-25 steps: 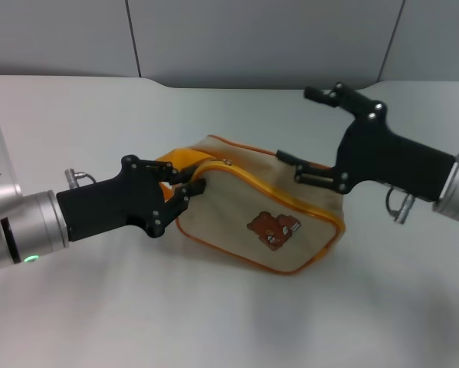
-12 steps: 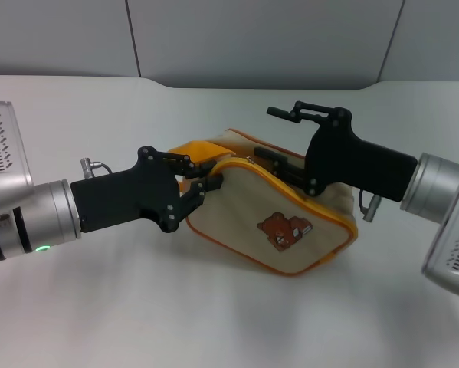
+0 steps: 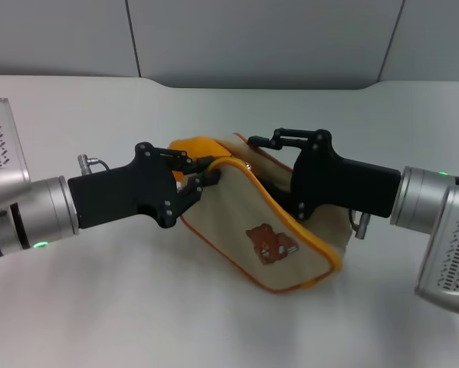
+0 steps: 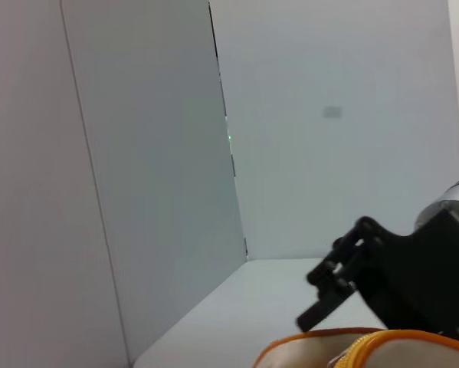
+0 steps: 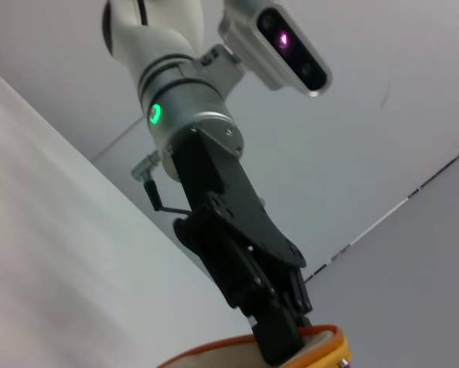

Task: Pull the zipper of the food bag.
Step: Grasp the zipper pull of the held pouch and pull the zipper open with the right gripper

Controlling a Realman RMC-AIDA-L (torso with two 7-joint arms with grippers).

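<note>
We see a pale table [image 3: 99, 307] running back to a grey panelled wall [image 3: 252, 38], and two robot arms reaching in from either side toward the middle. Between them lies the food bag [image 3: 267, 230], a boxy cream canvas pouch edged in orange-yellow piping, resting on the table near its centre and tipped so that its handle end sits higher than its far end. A small brown bear patch [image 3: 272, 242] faces us on its side panel. The right gripper [image 3: 273, 165], black and blocky on a silver forearm, comes in from the right and sits over the top rear of the bag; one finger arches above the top edge and another lies lower against the bag's back, so the gripper looks spread apart with nothing visibly pinched. The left gripper [image 3: 201, 175] comes in from the left with its fingers clenched on the bag's left end, at the corner where the orange-yellow loop handle [image 3: 192, 149] meets the piping. The zipper [image 3: 248, 167] runs along the top edge between the two grippers, mostly in view, and we can make out its small metal slider just right of the left gripper's fingers.
</note>
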